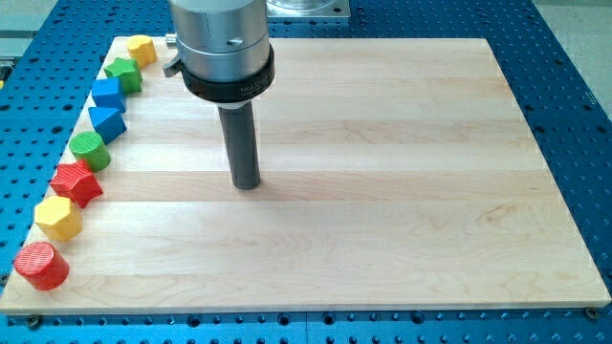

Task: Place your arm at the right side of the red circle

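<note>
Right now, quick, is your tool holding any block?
No, my tip is a bare rod with nothing to grip. It touches no block, well to the view's right of the red circle.

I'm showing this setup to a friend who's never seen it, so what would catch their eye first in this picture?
First, the big silver and black arm coming down from the view's top, its dark rod ending at my tip on the bare middle of the wooden board. Next, the line of coloured blocks along the board's left edge, from the yellow block at the top to the red circle at the bottom left, far from my tip.
</note>
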You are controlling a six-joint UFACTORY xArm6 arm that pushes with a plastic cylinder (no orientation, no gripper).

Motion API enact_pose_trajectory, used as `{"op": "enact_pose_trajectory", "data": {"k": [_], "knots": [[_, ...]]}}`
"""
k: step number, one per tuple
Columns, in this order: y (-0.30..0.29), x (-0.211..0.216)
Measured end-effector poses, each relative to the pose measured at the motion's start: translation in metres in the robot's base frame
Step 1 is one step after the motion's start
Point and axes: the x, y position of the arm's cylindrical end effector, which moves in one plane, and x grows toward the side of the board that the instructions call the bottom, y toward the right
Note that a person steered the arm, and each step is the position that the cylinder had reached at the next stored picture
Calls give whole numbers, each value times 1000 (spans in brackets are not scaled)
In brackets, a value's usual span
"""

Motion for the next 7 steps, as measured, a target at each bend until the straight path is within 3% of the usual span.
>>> {"op": "enact_pose_trajectory", "data": {"k": [2,3,7], "knots": [[-12,-1],[-9,45],[1,144]]}}
